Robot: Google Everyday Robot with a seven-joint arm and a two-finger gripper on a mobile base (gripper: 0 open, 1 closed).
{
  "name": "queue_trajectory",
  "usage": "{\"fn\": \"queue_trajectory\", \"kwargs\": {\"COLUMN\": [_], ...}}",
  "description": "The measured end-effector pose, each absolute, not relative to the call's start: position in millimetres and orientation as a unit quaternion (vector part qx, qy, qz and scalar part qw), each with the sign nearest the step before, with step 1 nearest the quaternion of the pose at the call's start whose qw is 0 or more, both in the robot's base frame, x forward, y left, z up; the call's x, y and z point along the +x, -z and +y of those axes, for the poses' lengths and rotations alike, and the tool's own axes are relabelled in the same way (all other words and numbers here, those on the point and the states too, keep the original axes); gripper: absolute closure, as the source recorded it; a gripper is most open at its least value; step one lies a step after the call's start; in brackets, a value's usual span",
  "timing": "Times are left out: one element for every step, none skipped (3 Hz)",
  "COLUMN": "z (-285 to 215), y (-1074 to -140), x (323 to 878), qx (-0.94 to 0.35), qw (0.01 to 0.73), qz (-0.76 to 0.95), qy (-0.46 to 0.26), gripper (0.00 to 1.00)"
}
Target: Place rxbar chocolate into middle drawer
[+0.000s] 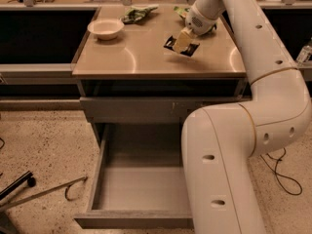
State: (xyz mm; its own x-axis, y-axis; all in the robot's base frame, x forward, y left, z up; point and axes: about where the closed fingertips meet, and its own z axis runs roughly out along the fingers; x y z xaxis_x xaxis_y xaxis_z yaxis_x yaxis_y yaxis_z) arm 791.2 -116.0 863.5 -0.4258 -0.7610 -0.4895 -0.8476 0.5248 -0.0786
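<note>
Hovering over the right half of the tabletop [146, 57], the claw [183, 42] is seen clamped on the chocolate bar [191, 49], pale fingers closed across the middle of the black wrapper. The bar is held tilted, with dark corners sticking out on both sides of the claw. Whether its lower edge touches the top cannot be told.

Left of the claw as pictured, a broad bare stretch of tabletop is left open. Beyond it, well apart from the claw, a white bowl [106, 28] is parked near the far left corner. A green bag [139, 12] is lying behind and to the left of the claw, along the back edge. More green wrapping [179, 11] is glimpsed just behind the claw, partly hidden by the wrist.

The table's front edge is found a short way in front of the claw. Below it, a shut drawer front [131, 108] with faint scratches is passed. Lower down, and well below the claw, another drawer [141, 189] is pulled out, with bare grey floor showing. Its right side is covered by the white arm [229, 169].
</note>
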Motion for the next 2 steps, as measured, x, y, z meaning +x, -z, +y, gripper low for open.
{"fn": "queue_trajectory", "kwargs": {"z": [-144,-174], "y": [-883,-906], "x": [763,728], "qx": [-0.456,-0.445], "qw": [0.243,0.29], "qz": [0.846,0.825], "qy": [-0.127,-0.192], "gripper": [1.0,1.0]}}
